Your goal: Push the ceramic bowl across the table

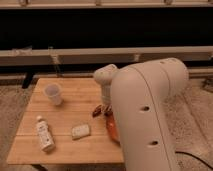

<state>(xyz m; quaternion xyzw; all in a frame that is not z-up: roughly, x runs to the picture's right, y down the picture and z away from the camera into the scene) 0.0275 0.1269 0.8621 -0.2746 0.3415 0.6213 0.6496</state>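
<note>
Nearest you, the robot's big white arm [150, 120] fills the right of the view and hides most of the table's right side. The gripper [106, 107] sits low just past it, at the ceramic bowl's [112, 127] left rim; it is part open. Only an orange-red sliver of the bowl shows, on the table [75, 145] near its right front. Left of it lie a small pale packet [80, 131] and a bottle [44, 133] on its side. Farther back stands a translucent cup [53, 93].
</note>
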